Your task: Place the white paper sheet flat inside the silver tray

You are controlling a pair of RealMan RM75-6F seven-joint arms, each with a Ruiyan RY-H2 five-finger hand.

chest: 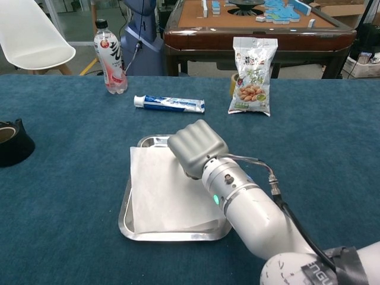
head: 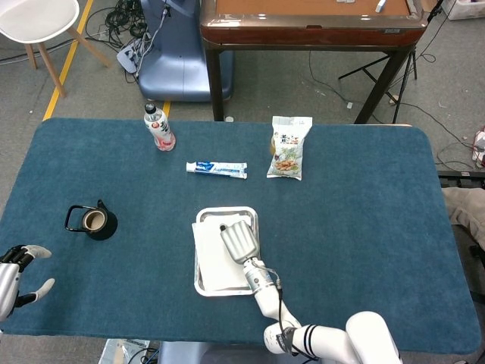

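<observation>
One right hand (chest: 196, 147), fingers curled down, presses the white paper sheet (chest: 165, 193) into the silver tray (chest: 126, 215) near the desk's front edge, likely flattening it; the sheet's left edge overlaps the rim.

The left hand (head: 17, 271) rests spread at the front-left corner.

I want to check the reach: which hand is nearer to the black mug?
Left. The left hand is at the table's near left corner, a short way in front of the mug. The right hand is over the tray, far to the mug's right.
</observation>
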